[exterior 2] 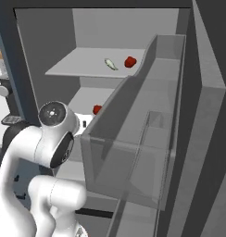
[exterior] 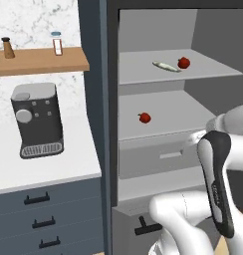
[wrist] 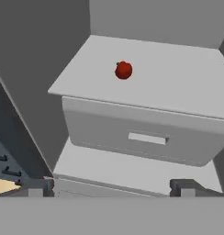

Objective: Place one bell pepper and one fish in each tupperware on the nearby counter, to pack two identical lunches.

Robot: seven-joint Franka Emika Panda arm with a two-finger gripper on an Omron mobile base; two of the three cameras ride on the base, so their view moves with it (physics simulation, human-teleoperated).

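Observation:
Inside the open fridge, a red bell pepper (exterior: 183,63) (exterior 2: 129,62) lies on the upper shelf next to a pale fish (exterior: 166,66) (exterior 2: 109,64). A second red bell pepper (exterior: 144,117) (exterior 2: 97,109) (wrist: 123,70) sits alone on the middle shelf. My gripper (wrist: 113,187) hangs in front of the fridge, above and short of that shelf, open wide with nothing between its fingertips (wrist: 38,186). The white counter (exterior: 49,169) runs to the left of the fridge. The tupperware is out of view.
A grey fridge drawer (wrist: 146,135) (exterior: 153,157) sits shut under the middle shelf. The open fridge door with clear bins (exterior 2: 147,139) stands to the right. A dark coffee machine (exterior: 38,119) stands on the counter under a wooden wall shelf (exterior: 41,61) with shakers.

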